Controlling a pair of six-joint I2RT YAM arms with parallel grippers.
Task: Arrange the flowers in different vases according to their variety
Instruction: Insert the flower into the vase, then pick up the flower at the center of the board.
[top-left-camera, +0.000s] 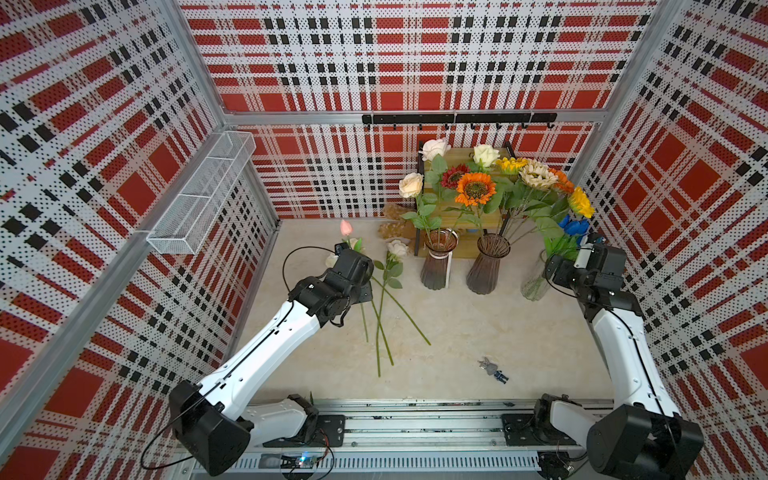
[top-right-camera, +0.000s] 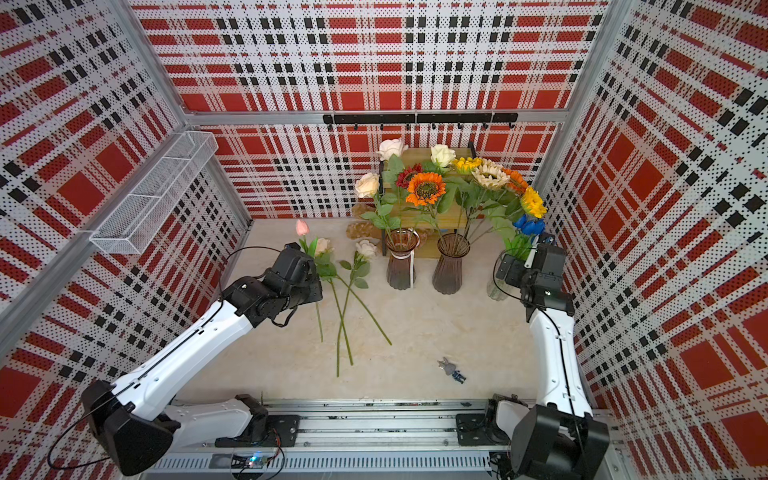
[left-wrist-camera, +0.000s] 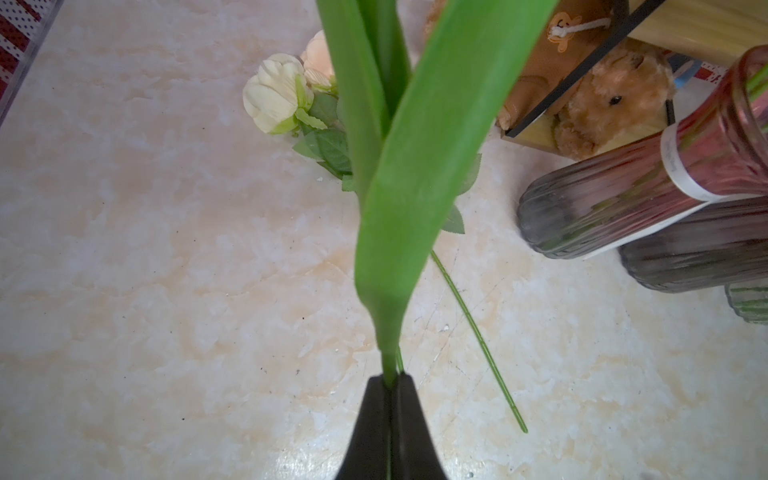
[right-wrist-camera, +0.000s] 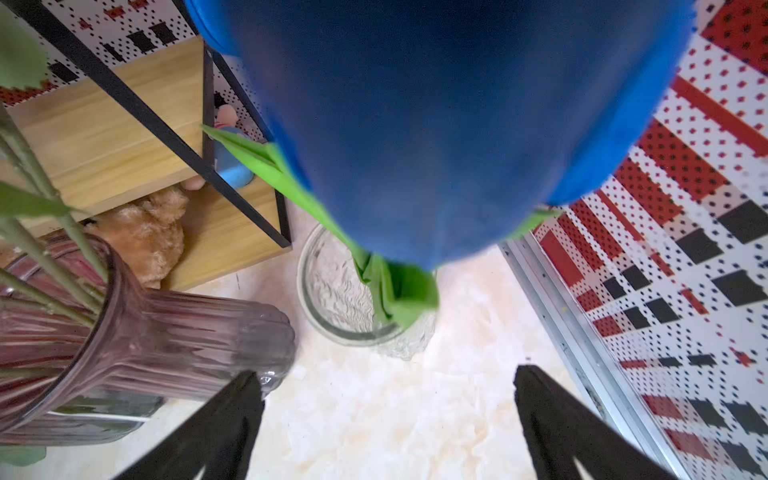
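My left gripper (left-wrist-camera: 392, 378) is shut on the green stem (left-wrist-camera: 390, 365) of the pink tulip (top-left-camera: 346, 227), whose long leaves (left-wrist-camera: 415, 187) fill the left wrist view. Three cream roses (top-left-camera: 397, 248) (left-wrist-camera: 274, 95) lie on the table beside it. One ribbed vase (top-left-camera: 436, 266) holds cream roses (top-left-camera: 411, 185). The other ribbed vase (top-left-camera: 488, 266) holds sunflowers (top-left-camera: 476, 189). Blue tulips (top-left-camera: 574, 226) (right-wrist-camera: 436, 124) stand in the clear vase (top-left-camera: 536, 282) (right-wrist-camera: 305, 286). My right gripper (right-wrist-camera: 387, 372) is open just in front of that vase, holding nothing.
A wooden shelf with a black frame (top-left-camera: 457, 212) stands behind the vases, with a plush bear (top-left-camera: 392, 228) beside it. A white wire basket (top-left-camera: 199, 199) hangs on the left wall. Small toy figures (top-left-camera: 494, 370) lie near the table's front.
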